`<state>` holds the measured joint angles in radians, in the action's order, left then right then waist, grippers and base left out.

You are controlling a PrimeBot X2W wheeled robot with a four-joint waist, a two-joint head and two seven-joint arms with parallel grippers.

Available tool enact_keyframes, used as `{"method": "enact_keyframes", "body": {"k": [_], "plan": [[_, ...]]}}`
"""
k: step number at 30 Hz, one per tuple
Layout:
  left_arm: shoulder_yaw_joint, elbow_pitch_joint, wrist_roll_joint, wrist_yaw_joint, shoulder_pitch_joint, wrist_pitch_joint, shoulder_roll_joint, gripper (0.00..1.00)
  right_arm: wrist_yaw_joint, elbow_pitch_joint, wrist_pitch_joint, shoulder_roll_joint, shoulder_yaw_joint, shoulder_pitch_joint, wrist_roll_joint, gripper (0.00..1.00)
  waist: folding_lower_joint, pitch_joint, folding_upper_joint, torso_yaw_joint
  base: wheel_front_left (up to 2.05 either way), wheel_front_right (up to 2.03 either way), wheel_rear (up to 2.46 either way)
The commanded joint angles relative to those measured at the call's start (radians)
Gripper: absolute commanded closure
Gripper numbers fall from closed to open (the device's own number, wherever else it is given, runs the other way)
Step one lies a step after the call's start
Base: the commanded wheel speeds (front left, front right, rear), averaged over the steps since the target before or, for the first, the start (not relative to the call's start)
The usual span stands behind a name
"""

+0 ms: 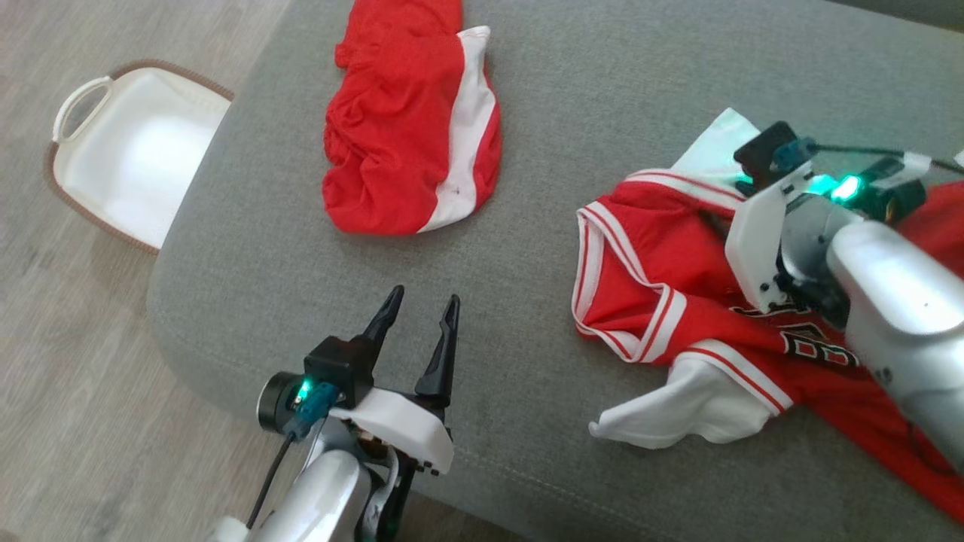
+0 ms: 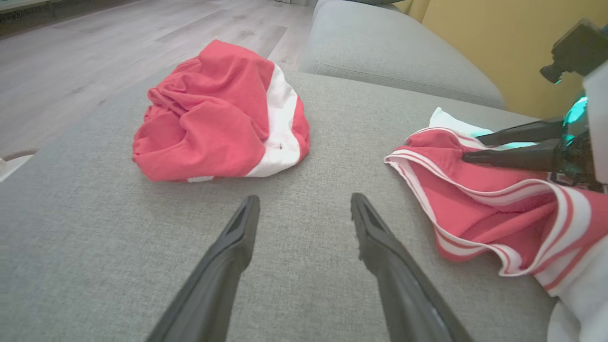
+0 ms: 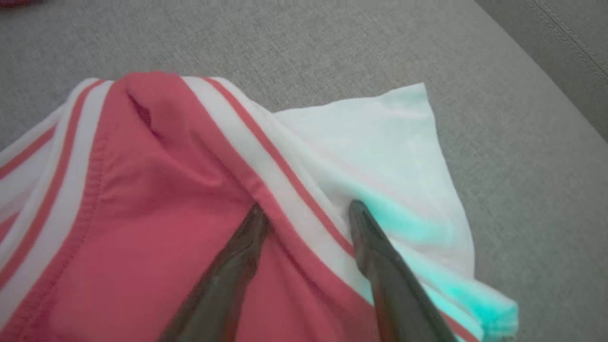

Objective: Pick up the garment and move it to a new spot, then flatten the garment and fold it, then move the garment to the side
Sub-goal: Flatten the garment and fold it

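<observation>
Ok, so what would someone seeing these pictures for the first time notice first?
Probably the red jersey with white-striped trim, rumpled on the right of the grey sofa, with the right claw open astride its trim. Next, the bunched red shorts with a white stripe farther back, and the white basket on the floor to the left.

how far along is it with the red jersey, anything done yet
Done: nothing that shows; the jersey lies crumpled on the grey cushion.
In hand: the right gripper is down on it, jaws open either side of the striped trim, not yet closed. The left gripper hovers open over bare cushion.
Left: lifting and moving it, flattening, folding, setting it aside.
</observation>
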<state>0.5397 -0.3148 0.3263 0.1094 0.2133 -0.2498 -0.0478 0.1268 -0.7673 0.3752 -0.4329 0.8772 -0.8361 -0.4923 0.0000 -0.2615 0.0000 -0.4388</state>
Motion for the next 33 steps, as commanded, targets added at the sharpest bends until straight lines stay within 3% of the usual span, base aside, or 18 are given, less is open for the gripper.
{"method": "enact_keyframes", "body": {"k": [1, 9, 16, 23, 26, 27, 28, 33], "plan": [[-0.024, 0.033, 0.006, 0.010, 0.035, -0.012, -0.002, 0.00, 0.004, 0.006, 0.005, -0.021, 0.036, -0.022, -0.027, 1.00, 0.0000, -0.007, 0.0000, -0.006, 0.00, 0.00, 0.00], [-0.013, 0.039, 0.013, 0.018, 0.044, -0.012, -0.002, 0.00, 0.004, -0.084, -0.139, -0.035, 0.026, -0.146, -0.012, 1.00, 0.0000, -0.027, 0.0000, -0.009, 0.00, 0.00, 0.00], [0.000, 0.044, 0.024, 0.020, 0.058, -0.012, -0.002, 0.00, 0.004, -0.241, -0.309, 0.001, -0.076, -0.279, 0.102, 1.00, 0.0000, -0.045, 0.0000, -0.016, 0.00, 0.00, 0.00], [0.026, 0.049, 0.044, 0.027, 0.070, -0.012, -0.002, 0.00, 0.004, -0.424, -0.511, 0.026, -0.222, -0.412, 0.292, 1.00, 0.0000, -0.049, 0.0000, -0.039, 0.00, 0.00, 0.00], [0.027, 0.051, 0.048, 0.032, 0.069, -0.012, -0.002, 0.00, 0.004, -0.474, -0.537, 0.047, -0.275, -0.431, 0.358, 1.00, 0.0000, -0.049, 0.0000, -0.043, 0.00, 0.00, 0.00], [0.026, 0.051, 0.048, 0.033, 0.068, -0.012, -0.002, 0.00, 0.004, -0.484, -0.536, 0.055, -0.284, -0.428, 0.379, 0.70, 0.0000, -0.048, 0.0000, -0.042, 0.00, 0.00, 0.00], [0.023, 0.049, 0.048, 0.036, 0.066, -0.012, -0.002, 0.00, 0.004, -0.497, -0.527, 0.080, -0.300, -0.408, 0.403, 0.00, 0.0000, -0.045, 0.0000, -0.036, 0.00, 0.00, 0.00], [-0.002, 0.045, 0.035, 0.037, 0.065, -0.012, -0.002, 0.00, 0.004, -0.509, -0.541, 0.123, -0.347, -0.370, 0.425, 0.00, 0.0000, -0.029, 0.0000, 0.011, 0.00, 0.00, 0.00]]}}
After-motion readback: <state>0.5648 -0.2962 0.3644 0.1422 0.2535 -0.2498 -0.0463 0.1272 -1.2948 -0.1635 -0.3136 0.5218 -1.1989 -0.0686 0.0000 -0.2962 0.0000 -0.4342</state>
